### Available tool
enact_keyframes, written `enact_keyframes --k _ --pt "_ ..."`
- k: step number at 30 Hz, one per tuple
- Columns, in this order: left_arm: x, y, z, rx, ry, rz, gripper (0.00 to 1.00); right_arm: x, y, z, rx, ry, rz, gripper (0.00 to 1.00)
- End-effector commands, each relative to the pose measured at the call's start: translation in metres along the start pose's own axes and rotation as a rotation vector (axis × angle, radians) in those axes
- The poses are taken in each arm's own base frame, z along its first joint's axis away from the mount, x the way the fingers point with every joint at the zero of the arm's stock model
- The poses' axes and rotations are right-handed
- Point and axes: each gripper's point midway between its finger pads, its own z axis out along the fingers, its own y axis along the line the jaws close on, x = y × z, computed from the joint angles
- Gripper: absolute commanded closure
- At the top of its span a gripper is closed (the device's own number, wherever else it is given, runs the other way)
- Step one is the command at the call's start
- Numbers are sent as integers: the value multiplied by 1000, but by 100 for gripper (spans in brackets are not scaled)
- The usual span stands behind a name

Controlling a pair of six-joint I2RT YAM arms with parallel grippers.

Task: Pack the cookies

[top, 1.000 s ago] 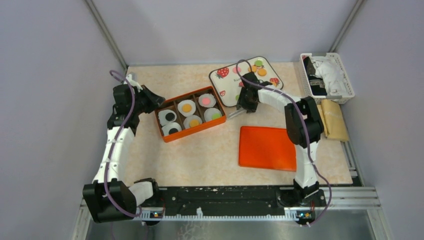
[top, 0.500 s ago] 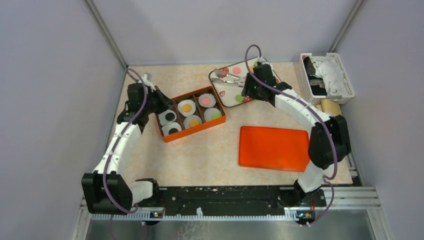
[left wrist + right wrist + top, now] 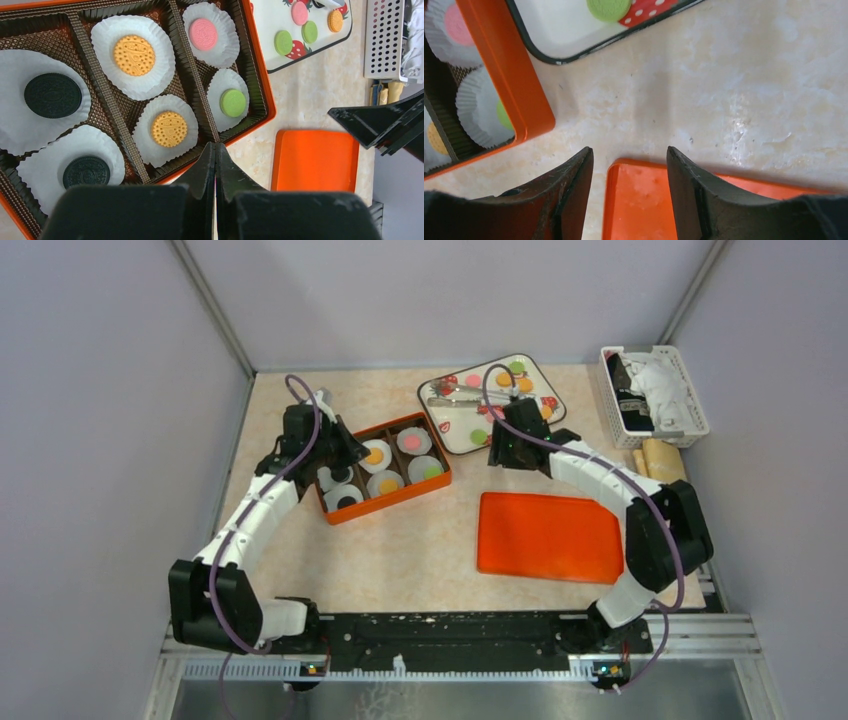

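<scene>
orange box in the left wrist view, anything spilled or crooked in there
Nothing stands out: all six paper cups in the orange box hold one cookie each, lying flat, and none has spilled onto the table.

Plain pale lilac walls (image 3: pixel 450 290) on three sides, metal corner posts (image 3: pixel 212 305), beige marbled bench (image 3: pixel 400 555), black rail (image 3: pixel 450 626) along near edge, even light

No text, label, brand, number or sign can be read in any view. In the upper left of the left wrist view, the round orange cookie (image 3: pixel 133 55) and the black cookie (image 3: pixel 53 95) carry embossed patterns, too fine to make out as letters.
</scene>
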Motion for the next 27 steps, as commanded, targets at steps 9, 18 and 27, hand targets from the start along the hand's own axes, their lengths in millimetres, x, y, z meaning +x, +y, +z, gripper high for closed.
enact_keyframes --k 9,18,27 --pt "-15 -23 4 65 -43 39 100 118 26 3 -38 170 -91 54" --pt "-3 -27 17 91 -15 65 100 137 18 11 18 198 -108 74" --pt "22 -29 54 80 64 104 100 151 14 22 71 259 -134 100"
